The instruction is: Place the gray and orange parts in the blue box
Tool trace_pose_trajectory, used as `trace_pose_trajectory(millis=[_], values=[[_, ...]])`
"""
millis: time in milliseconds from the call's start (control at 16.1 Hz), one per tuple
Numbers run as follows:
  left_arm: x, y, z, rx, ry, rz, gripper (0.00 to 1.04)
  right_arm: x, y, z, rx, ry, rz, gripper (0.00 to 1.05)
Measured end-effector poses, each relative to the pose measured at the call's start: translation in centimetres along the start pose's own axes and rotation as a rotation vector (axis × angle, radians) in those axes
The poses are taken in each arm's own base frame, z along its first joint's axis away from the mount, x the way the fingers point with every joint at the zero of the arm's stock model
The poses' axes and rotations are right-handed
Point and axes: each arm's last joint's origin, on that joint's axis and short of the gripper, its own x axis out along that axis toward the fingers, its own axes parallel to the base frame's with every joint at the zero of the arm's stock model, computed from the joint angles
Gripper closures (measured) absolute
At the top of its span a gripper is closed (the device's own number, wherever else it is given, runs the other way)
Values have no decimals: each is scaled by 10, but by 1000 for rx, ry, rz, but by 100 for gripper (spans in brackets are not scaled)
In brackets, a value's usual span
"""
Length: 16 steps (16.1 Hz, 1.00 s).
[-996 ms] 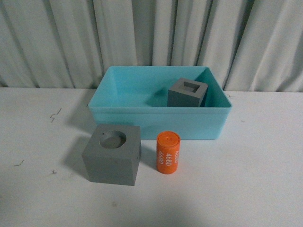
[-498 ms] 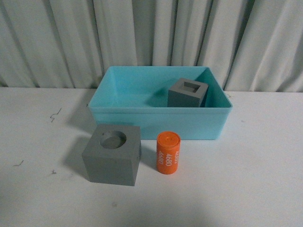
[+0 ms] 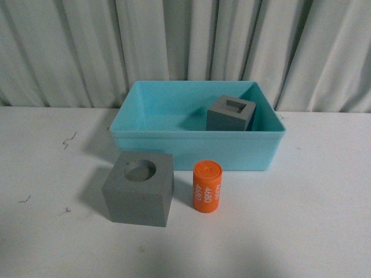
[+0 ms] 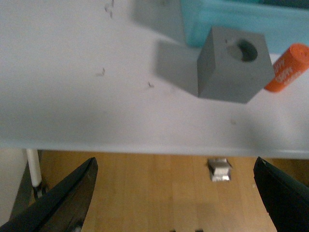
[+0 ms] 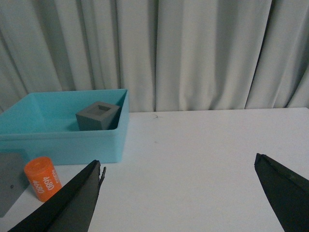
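A gray cube with a round recess [image 3: 138, 188] stands on the white table in front of the blue box [image 3: 197, 150]. Beside it on the right stands the orange cylinder [image 3: 207, 186] printed "4680". A second gray cube with a square recess [image 3: 231, 113] lies inside the box at its right rear. Neither arm shows in the front view. My left gripper [image 4: 176, 166] is open over the table's near edge, well short of the round-recess cube [image 4: 235, 65] and orange cylinder [image 4: 287, 68]. My right gripper [image 5: 178, 166] is open above bare table, to the right of the box [image 5: 63, 140], the cylinder [image 5: 43, 178] and the boxed cube [image 5: 98, 116].
A pale pleated curtain [image 3: 185, 46] hangs right behind the table. The left wrist view shows the table's front edge [image 4: 154, 147] with wooden floor [image 4: 145, 188] below it. Small dark marks dot the tabletop [image 3: 68, 140] at the left.
The whole front view has shifted a few pixels to the right; the parts and box keep their places relative to each other.
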Motion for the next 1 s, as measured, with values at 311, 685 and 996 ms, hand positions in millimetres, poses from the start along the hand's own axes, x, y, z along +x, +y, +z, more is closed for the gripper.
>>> trace_pose_trajectory(millis=[311,685,996], values=[[27,-41,21,33,49,-45,7,0,0,0,0,1,-2,6],[69,-78,60,11,27,-66,7,0,0,0,0,1,-2,6],[100,-110,60,30,67,-64,7,0,0,0,0,1,-2,6]])
